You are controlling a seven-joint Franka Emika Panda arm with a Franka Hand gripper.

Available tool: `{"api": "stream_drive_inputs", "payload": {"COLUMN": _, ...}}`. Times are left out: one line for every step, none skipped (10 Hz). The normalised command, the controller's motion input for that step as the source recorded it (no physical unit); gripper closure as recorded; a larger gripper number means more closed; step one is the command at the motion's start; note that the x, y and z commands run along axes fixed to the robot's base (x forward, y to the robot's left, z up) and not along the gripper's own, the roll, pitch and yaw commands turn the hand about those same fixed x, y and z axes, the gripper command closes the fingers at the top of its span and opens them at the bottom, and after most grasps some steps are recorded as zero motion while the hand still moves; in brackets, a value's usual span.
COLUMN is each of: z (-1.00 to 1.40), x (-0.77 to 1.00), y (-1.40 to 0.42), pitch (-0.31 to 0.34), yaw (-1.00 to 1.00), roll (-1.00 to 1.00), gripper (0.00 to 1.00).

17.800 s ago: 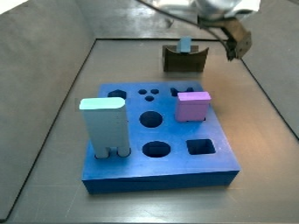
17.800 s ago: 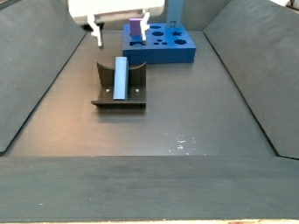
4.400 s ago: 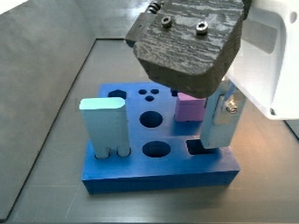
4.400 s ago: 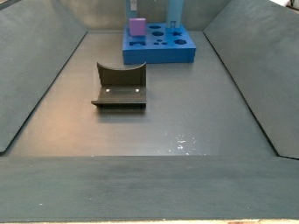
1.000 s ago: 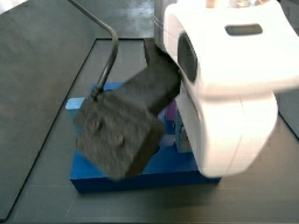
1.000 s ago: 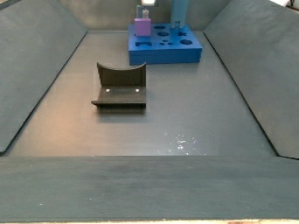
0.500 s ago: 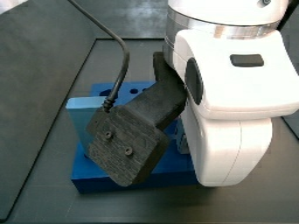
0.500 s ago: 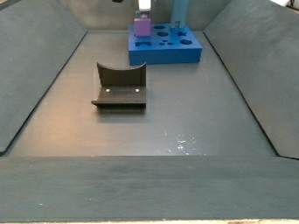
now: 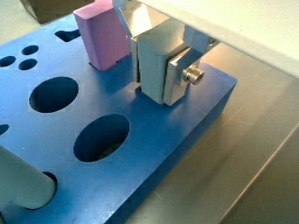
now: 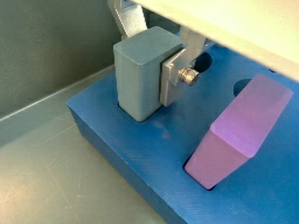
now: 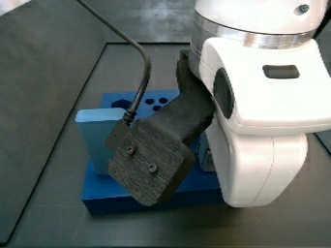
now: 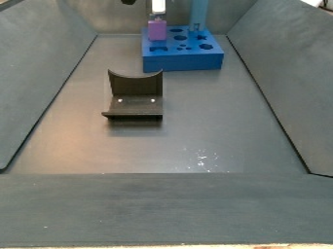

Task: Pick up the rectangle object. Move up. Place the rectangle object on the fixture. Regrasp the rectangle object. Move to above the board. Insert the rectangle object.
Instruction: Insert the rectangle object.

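Observation:
The rectangle object (image 9: 155,54) (image 10: 142,70) is a pale blue-grey slab standing upright, its lower end in a square hole near one corner of the blue board (image 9: 140,149) (image 10: 128,149). My gripper (image 9: 156,83) (image 10: 142,87) is shut on the slab. One silver finger plate with a screw presses its side, and the other finger is mostly hidden behind it. In a side view the white arm and its dark wrist block hide the gripper and most of the board (image 11: 97,189). The fixture (image 12: 132,95) stands bare on the floor, well short of the board (image 12: 182,53).
A pink cube (image 9: 103,35) (image 10: 239,131) (image 12: 158,29) stands in the board close to the slab. A tall pale blue round-topped block (image 11: 93,131) (image 9: 21,179) rises from another corner. Round holes (image 9: 103,138) lie open in the board's top. Grey sloping walls (image 12: 53,88) enclose the floor.
In a side view the arm's dark wrist block has swung far lower, over the board. The fixture has not moved, but the board and pink cube have shifted slightly.

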Motion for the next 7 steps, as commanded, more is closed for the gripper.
{"api": "stream_drive_inputs", "payload": {"z": -1.00, "x": 0.00, "y": -0.01, "pitch": 0.000, "yaw": 0.00, "roll": 0.05, "gripper": 1.00}}
{"api": "stream_drive_inputs", "payload": {"z": -1.00, "x": 0.00, "y": -0.02, "pitch": -0.003, "yaw": 0.00, "roll": 0.03, "gripper": 1.00}}
{"api": "stream_drive_inputs", "payload": {"z": -1.00, "x": 0.06, "y": 0.00, "pitch": 0.000, "yaw": 0.00, "roll": 0.00, "gripper": 1.00}}
{"api": "stream_drive_inputs", "payload": {"z": -0.15, "x": 0.11, "y": -0.03, "pitch": 0.034, "yaw": 0.00, "roll": 0.00, "gripper": 1.00}}
{"api": "stream_drive_inputs", "payload": {"z": 0.00, "x": 0.00, "y": 0.00, "pitch": -0.034, "yaw": 0.00, "roll": 0.00, "gripper": 1.00}}
{"api": "stream_drive_inputs", "payload": {"z": 0.00, "x": 0.00, "y": -0.06, "pitch": 0.000, "yaw": 0.00, "roll": 0.00, "gripper": 1.00}}
{"api": "stream_drive_inputs", "payload": {"z": -0.11, "x": -0.13, "y": -0.72, "pitch": -0.260, "yaw": 0.27, "roll": 0.51, "gripper": 1.00}}
